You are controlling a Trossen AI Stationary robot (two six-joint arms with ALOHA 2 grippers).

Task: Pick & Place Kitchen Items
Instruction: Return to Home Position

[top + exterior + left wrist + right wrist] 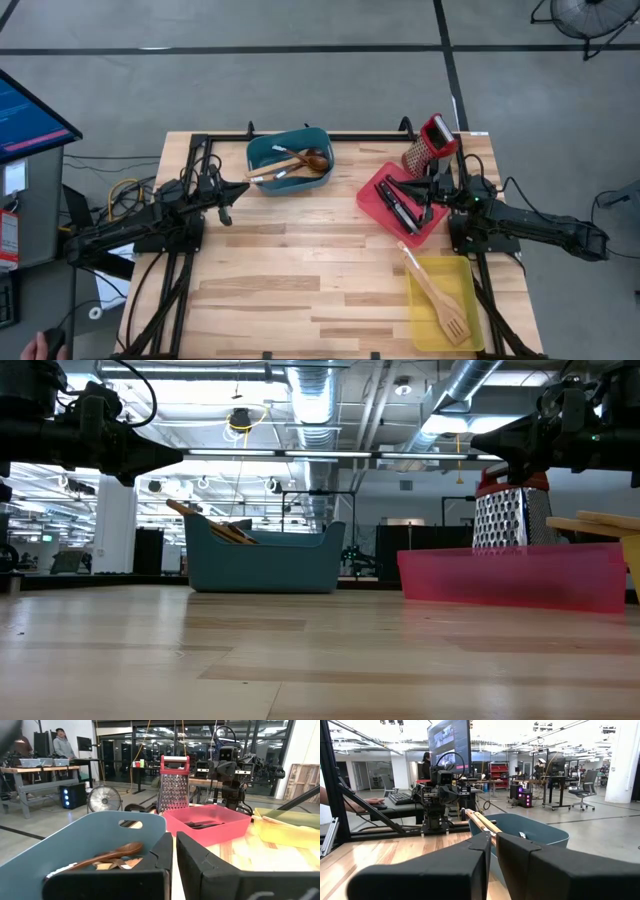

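Observation:
The kitchen items lie in three bins. Brown-bowled wooden spoons and pale spatulas rest in the teal bin at the far middle. Black-handled knives lie in the red bin. A pale slotted turner lies in the yellow bin, its handle end over the far rim. My left gripper hangs level and shut, just off the teal bin's near left corner. My right gripper hangs slightly open above the red bin's far part. Neither holds anything.
A steel box grater with a red top stands upright beside the red bin's far corner. Black frame rails run along the table's edges. Bare wood spreads across the middle and near left. A person's hand rests at a desk beyond the table.

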